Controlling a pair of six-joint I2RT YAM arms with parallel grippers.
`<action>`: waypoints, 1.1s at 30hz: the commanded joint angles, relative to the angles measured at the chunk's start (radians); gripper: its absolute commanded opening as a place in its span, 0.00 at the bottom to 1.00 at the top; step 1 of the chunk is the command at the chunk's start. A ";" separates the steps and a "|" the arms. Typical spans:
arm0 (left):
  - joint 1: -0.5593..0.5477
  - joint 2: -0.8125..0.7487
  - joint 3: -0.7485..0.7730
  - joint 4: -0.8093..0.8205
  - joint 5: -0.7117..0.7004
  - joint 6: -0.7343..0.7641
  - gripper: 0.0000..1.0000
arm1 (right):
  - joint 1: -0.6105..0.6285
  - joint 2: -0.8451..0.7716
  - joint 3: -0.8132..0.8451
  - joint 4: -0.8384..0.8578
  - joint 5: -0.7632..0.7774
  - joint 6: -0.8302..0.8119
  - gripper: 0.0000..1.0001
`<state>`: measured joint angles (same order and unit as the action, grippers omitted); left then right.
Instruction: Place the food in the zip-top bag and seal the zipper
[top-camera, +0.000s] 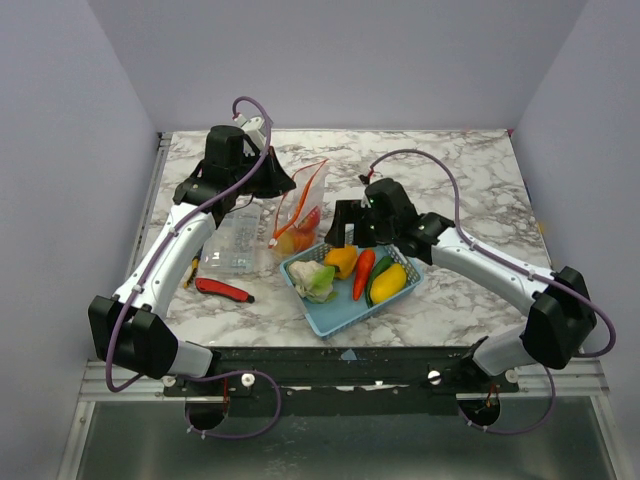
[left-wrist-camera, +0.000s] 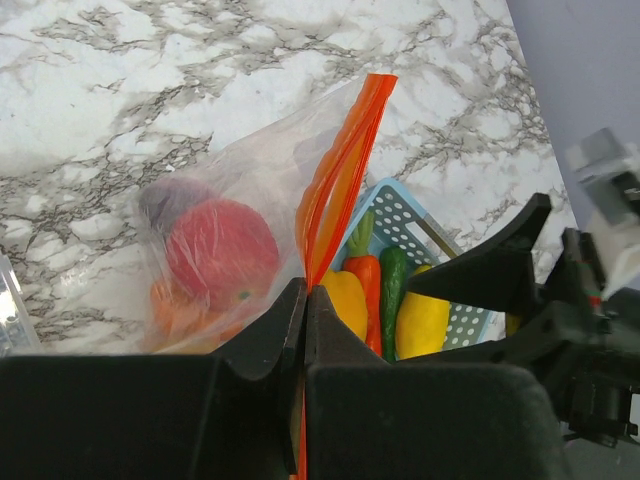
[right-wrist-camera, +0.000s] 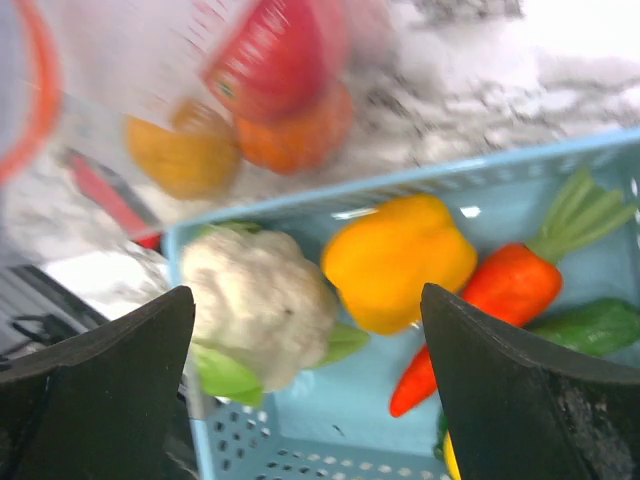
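The zip-top bag (top-camera: 300, 212) stands upright behind the basket, its mouth open. It holds a red fruit (left-wrist-camera: 220, 250), a purple piece (left-wrist-camera: 168, 198) and orange pieces (right-wrist-camera: 295, 135). My left gripper (top-camera: 282, 188) is shut on the red-orange zipper (left-wrist-camera: 340, 170) partway along one side and holds that edge up. My right gripper (top-camera: 350, 235) is open and empty, hovering over the basket above a white cauliflower (right-wrist-camera: 260, 300) and a yellow pepper (right-wrist-camera: 395, 260). A carrot (right-wrist-camera: 500, 290), a green vegetable (left-wrist-camera: 393, 280) and a yellow fruit (top-camera: 390, 283) also lie in the basket.
The light-blue perforated basket (top-camera: 335, 318) sits near the table's front edge. A clear rigid box (top-camera: 230, 245) lies left of the bag. A red-and-black handled tool (top-camera: 225, 290) lies in front of it.
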<state>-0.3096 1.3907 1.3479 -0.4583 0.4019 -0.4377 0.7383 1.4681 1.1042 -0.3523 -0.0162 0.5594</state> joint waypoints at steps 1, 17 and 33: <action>0.001 -0.006 0.031 -0.002 0.029 0.005 0.00 | 0.003 -0.038 0.052 0.113 -0.061 0.070 0.91; 0.002 -0.013 0.028 0.000 0.038 0.005 0.00 | 0.001 0.160 0.028 0.686 -0.197 0.365 0.56; 0.027 -0.037 0.030 -0.027 -0.126 0.028 0.00 | 0.002 0.219 0.091 0.577 -0.213 0.300 0.01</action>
<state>-0.2977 1.3903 1.3479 -0.4583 0.4057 -0.4419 0.7383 1.7077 1.1442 0.3317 -0.2520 0.9169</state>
